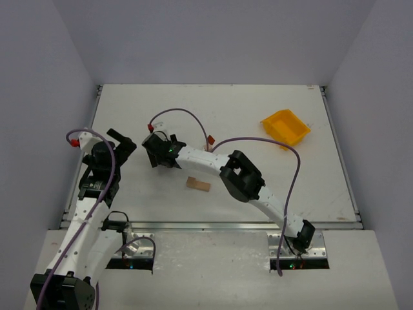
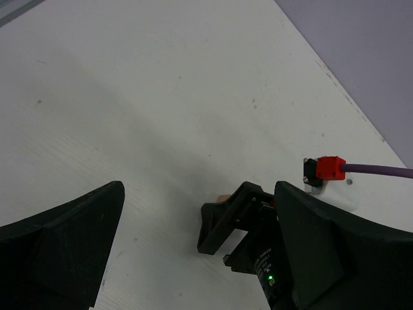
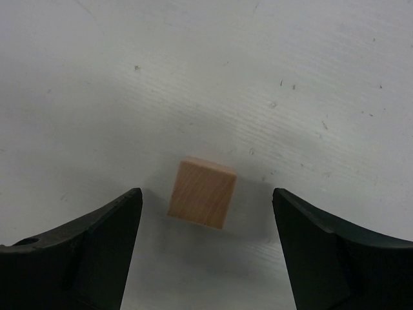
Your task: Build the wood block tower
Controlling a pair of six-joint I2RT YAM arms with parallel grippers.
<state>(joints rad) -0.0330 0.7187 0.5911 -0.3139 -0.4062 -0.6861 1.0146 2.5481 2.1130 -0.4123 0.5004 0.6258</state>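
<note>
My right claw (image 3: 206, 194) is spread wide, and its wrist view shows a single pale wooden cube (image 3: 202, 192) sitting on the table (image 3: 271, 58) between the two fingers (image 3: 97, 245). There is bare table on both sides of the cube, so neither finger touches it. It sits roughly midway across the gap, about level with the fingertips, and turned slightly askew to them. Its top face is plain tan.

From above, the right claw (image 1: 159, 152) is stretched out to the middle of the table, left of centre, and its black body hides the cube. The rest of the tower, a small cluster (image 1: 198, 184) of tan and reddish-brown wood, lies flat on the near side of that arm. It is close to the forearm but apart from the claw. I can't tell how many pieces are in the cluster.

My left claw (image 1: 121, 139) is also spread and holds nothing. It hangs over the left side of the table, pointing toward the right claw. In its wrist view, bare table lies between its fingers (image 2: 64, 239), and the right claw's black body (image 2: 242, 226) is low in the picture, with a sliver of tan wood showing at its edge.

The yellow bin (image 1: 285, 126) sits far off at the back right, well apart from both claws and the blocks.
</note>
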